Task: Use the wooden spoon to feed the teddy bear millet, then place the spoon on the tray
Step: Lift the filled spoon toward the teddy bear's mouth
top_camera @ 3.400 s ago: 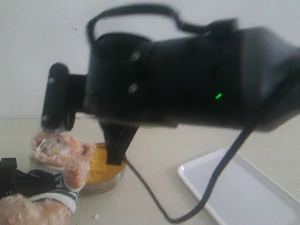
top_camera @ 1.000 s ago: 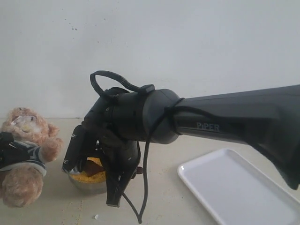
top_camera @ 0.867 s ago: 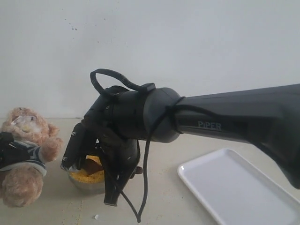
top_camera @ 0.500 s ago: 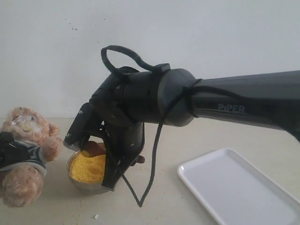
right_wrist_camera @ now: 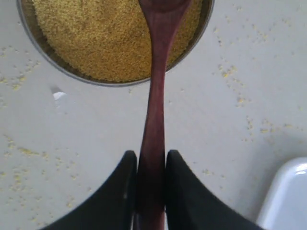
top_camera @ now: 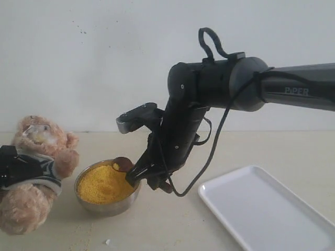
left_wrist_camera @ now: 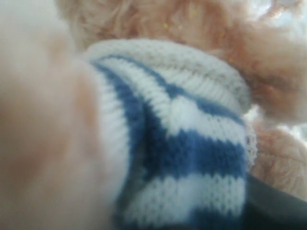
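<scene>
The teddy bear (top_camera: pixel 42 151) sits upright at the far left, with my left gripper (top_camera: pixel 11 170) shut on its striped torso; the left wrist view is filled by its shirt (left_wrist_camera: pixel 187 153) and fur. The steel bowl (top_camera: pixel 107 208) of millet (top_camera: pixel 102 184) stands beside the bear. My right gripper (top_camera: pixel 142 173) (right_wrist_camera: pixel 151 165) is shut on the wooden spoon's handle (right_wrist_camera: pixel 154 115). The spoon's small bowl (top_camera: pixel 123 165) hovers just over the millet (right_wrist_camera: pixel 96 38) near the bowl's right rim, with a few grains on it. The white tray (top_camera: pixel 261 209) lies at the right.
Loose millet grains (right_wrist_camera: pixel 230 72) are scattered on the beige table around the steel bowl (right_wrist_camera: pixel 53 64). A corner of the tray (right_wrist_camera: pixel 288 196) shows close to the right gripper. A white wall runs behind the table.
The right arm has pulled back from the camera and swung to the right, lowering its gripper, with the spoon now just above the millet. The bear has shifted slightly right in the left gripper.
</scene>
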`<state>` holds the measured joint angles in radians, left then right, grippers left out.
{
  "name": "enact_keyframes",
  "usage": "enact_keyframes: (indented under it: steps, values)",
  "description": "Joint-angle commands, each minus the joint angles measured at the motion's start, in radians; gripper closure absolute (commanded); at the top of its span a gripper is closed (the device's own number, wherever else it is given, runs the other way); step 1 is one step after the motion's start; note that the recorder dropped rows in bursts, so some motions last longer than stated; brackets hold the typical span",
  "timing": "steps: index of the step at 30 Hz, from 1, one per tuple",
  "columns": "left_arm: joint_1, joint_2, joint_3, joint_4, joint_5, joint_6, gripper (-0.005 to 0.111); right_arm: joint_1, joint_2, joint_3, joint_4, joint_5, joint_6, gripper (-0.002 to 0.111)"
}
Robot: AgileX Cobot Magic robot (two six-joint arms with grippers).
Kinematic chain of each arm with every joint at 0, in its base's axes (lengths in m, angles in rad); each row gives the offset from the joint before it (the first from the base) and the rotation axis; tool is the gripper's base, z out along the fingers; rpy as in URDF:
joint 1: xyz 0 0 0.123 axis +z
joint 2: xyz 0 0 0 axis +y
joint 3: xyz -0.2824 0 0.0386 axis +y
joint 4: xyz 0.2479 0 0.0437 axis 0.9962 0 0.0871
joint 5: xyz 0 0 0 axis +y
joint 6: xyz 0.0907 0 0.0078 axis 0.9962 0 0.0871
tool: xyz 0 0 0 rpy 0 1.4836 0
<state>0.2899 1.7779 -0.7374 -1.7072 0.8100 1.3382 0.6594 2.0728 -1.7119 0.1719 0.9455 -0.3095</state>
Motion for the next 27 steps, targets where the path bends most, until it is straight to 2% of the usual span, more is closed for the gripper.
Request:
enact_keyframes:
  steps: [1, 4, 13, 19, 27]
  values:
    - [0.003, -0.001, 0.026, 0.037, 0.151, -0.057, 0.103, -0.032, -0.017, -0.005, 0.143, 0.058, -0.041, 0.108]
    - [0.003, -0.001, 0.060, 0.047, 0.234, -0.086, 0.103, -0.034, -0.021, -0.005, 0.175, 0.061, -0.043, 0.108]
    - [0.003, -0.001, 0.194, 0.048, 0.264, -0.096, 0.103, -0.034, -0.110, -0.005, 0.187, 0.070, -0.033, 0.108]
    - [0.003, -0.001, 0.200, 0.037, 0.397, -0.073, 0.103, -0.032, -0.205, -0.005, 0.187, 0.077, -0.031, 0.108]
    - [0.003, -0.001, 0.207, 0.048, 0.385, -0.063, 0.103, -0.032, -0.269, -0.005, 0.189, 0.098, -0.034, 0.108]
